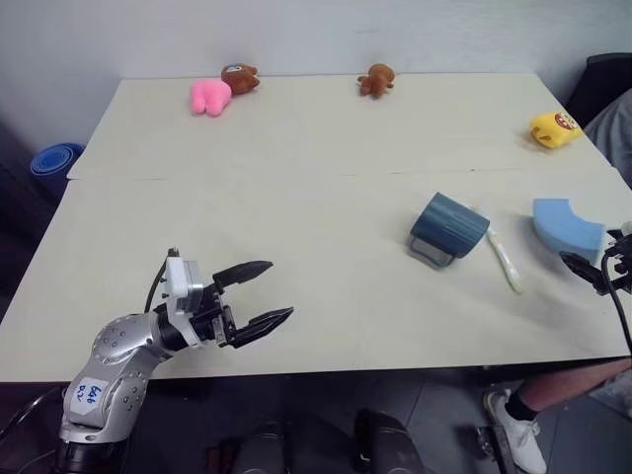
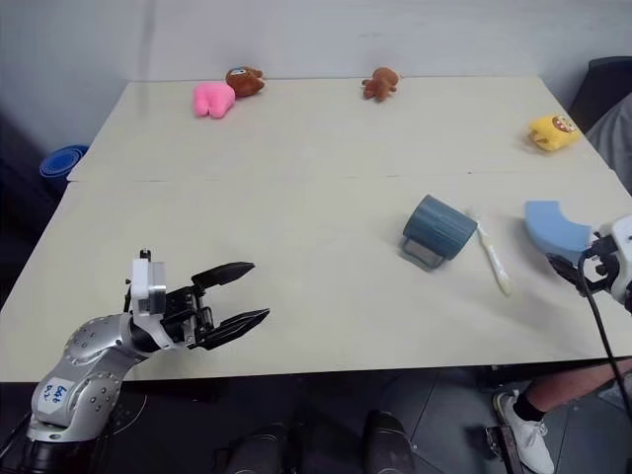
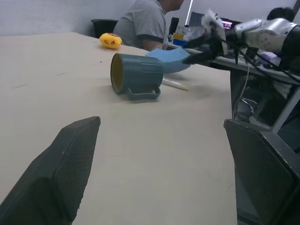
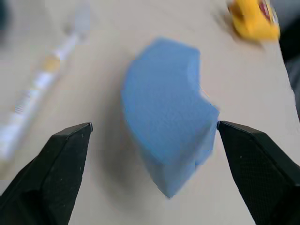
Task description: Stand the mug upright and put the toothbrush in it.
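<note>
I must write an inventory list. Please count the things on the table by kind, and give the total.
Soft toys: 4 (pink, brown, small brown, yellow)
Mug: 1
Toothbrush: 1
Blue block: 1
Total: 7

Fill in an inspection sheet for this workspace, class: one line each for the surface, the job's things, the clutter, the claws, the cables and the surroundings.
Surface: pale table, with a seam running across it.
Job's things: mug lying on its side, handle on the table; toothbrush flat beside it, nothing inside the mug.
Clutter: light blue block right of the toothbrush; yellow toy, pink toy and two brown toys along the far side.
Claws: left claw open over the near edge, empty; right claw open, straddling the blue block.
Cables: black cable at the right claw.
Surroundings: seated person at the right; blue rolled-up mat beyond the left edge.
</note>
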Robot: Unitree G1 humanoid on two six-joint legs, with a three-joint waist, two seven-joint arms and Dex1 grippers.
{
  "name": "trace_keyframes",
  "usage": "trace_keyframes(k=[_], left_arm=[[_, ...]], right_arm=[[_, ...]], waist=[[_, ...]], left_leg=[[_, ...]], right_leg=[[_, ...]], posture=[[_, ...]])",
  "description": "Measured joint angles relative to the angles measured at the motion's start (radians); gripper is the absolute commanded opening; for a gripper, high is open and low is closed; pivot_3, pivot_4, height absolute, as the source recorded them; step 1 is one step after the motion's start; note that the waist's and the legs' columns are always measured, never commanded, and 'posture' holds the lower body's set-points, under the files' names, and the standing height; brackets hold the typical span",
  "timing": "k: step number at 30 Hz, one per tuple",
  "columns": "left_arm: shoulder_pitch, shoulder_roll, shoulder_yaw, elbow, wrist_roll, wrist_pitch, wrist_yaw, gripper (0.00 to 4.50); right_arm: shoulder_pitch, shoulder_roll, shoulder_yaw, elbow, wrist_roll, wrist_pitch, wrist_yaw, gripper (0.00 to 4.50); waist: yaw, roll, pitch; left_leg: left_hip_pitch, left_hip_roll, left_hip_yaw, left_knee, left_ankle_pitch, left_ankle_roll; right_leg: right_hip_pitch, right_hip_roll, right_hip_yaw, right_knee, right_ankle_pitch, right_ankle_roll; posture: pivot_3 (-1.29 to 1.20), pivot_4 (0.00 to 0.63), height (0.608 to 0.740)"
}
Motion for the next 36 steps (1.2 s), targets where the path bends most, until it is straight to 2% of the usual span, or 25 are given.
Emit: trace_keyframes(k=[4,6,8,13,19,23,33,36], left_arm=[[0.023,0.0,0.003,0.006,0.015,-0.014,-0.006,4.5],[0.029,0.001,0.002,0.016,0.025,-0.022,-0.012,4.5],[0.031,0.001,0.002,0.029,0.034,-0.029,-0.017,4.5],[0.034,0.002,0.004,0.036,0.039,-0.036,-0.017,4.5],[0.048,0.002,0.008,0.033,0.041,-0.037,-0.014,4.5],[0.055,0.002,0.009,0.031,0.041,-0.036,-0.009,4.5],[0.066,0.002,0.009,0.026,0.041,-0.036,0.005,4.5],[0.063,0.002,0.007,0.019,0.041,-0.035,0.01,4.5]], right_arm=[[0.079,-0.03,0.037,-0.323,0.083,0.134,0.095,4.29],[0.072,-0.034,0.113,-0.48,0.118,0.261,0.095,4.29],[0.049,-0.031,0.19,-0.559,0.118,0.334,0.075,4.29],[-0.043,0.044,0.282,-0.669,0.162,0.486,0.005,4.29],[-0.126,0.093,0.485,-0.618,0.024,0.571,-0.112,4.29],[-0.203,0.121,0.526,-0.541,-0.044,0.614,-0.163,4.29],[-0.328,0.171,0.616,-0.437,-0.111,0.635,-0.139,4.29],[-0.385,0.184,0.638,-0.357,-0.114,0.654,-0.107,3.74]], waist=[[0.004,0.0,0.0],[0.004,0.0,0.0],[0.012,0.0,0.0],[0.022,-0.001,0.0],[0.025,-0.001,0.0],[0.023,-0.001,0.0],[0.024,-0.001,0.0],[0.02,-0.001,0.0]], left_leg=[[0.0,0.0,0.0,0.0,0.0,0.0],[0.0,0.0,-0.001,0.001,0.0,0.0],[-0.001,-0.001,-0.001,0.001,0.0,0.0],[-0.001,-0.001,-0.001,0.001,0.0,0.0],[-0.001,-0.001,-0.001,0.002,0.0,0.0],[-0.001,-0.001,-0.001,0.001,0.0,0.0],[-0.002,-0.001,0.0,0.002,0.0,0.0],[-0.001,-0.001,0.0,0.002,0.0,0.0]], right_leg=[[0.0,0.0,0.0,0.0,0.0,0.0],[0.0,0.0,0.0,0.0,0.0,0.0],[0.0,-0.001,0.0,0.0,0.0,0.0],[0.0,-0.001,0.0,0.0,0.0,-0.001],[-0.001,-0.001,0.0,0.0,0.0,-0.001],[-0.001,0.0,0.0,0.0,0.0,-0.001],[-0.001,0.0,-0.001,0.0,0.0,-0.001],[-0.001,0.0,-0.001,0.0,0.0,-0.001]], posture=[[0.0,0.15,0.74],[0.0,0.15,0.74],[0.0,0.15,0.74],[0.0,0.15,0.74],[0.0,0.15,0.74],[0.0,0.15,0.74],[0.0,0.15,0.74],[0.0,0.15,0.74]])
